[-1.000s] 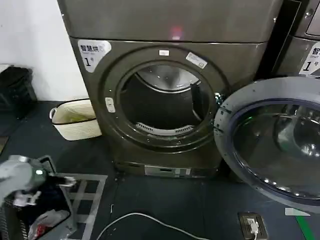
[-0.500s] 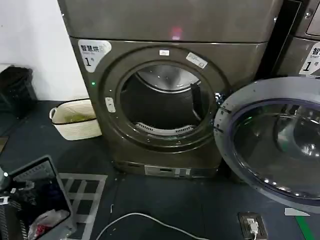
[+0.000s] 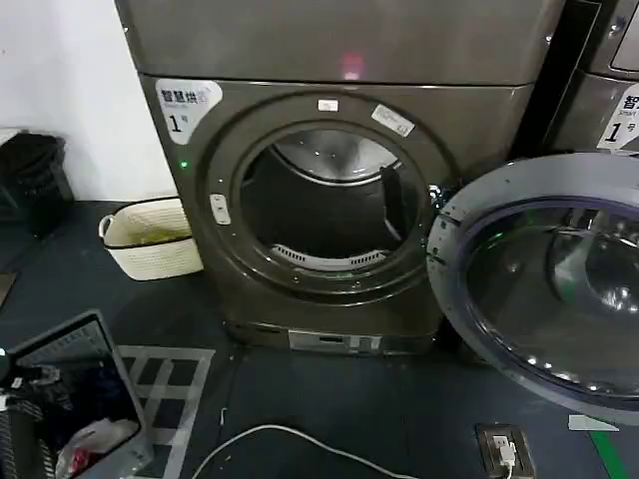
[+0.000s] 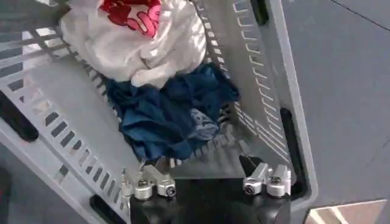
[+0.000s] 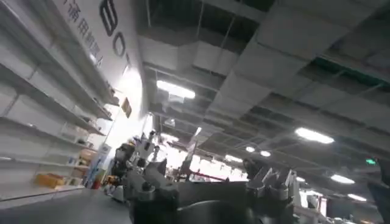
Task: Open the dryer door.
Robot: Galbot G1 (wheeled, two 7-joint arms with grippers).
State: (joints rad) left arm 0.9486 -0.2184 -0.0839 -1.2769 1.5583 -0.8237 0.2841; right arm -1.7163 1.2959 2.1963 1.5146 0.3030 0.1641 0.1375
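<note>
The dryer point(image 3: 329, 50) is a bronze-grey front-loader with a "1" sticker and a pink light. Its round opening shows the steel drum point(image 3: 334, 160). The dryer door point(image 3: 544, 284) stands swung wide open to the right, its grey inner side and dark glass facing me. My left gripper point(image 4: 207, 173) is open, hanging over a grey laundry basket point(image 4: 244, 67) far down to the left of the dryer, nothing between its fingers. My right gripper point(image 5: 204, 182) is open too, pointing up at a ceiling with strip lights.
The grey laundry basket point(image 3: 75, 344) at the lower left holds a white-and-red garment point(image 4: 143, 33) and blue cloth point(image 4: 173, 115). A white basket point(image 3: 150, 239) sits left of the dryer. A white cable point(image 3: 300, 439) and floor socket point(image 3: 504, 449) lie in front. A second machine point(image 3: 609, 90) stands at right.
My left arm's silver wrist, above the laundry basket a second ago, has drawn back to the left edge of the head view. The dryer door stays open in the same place.
</note>
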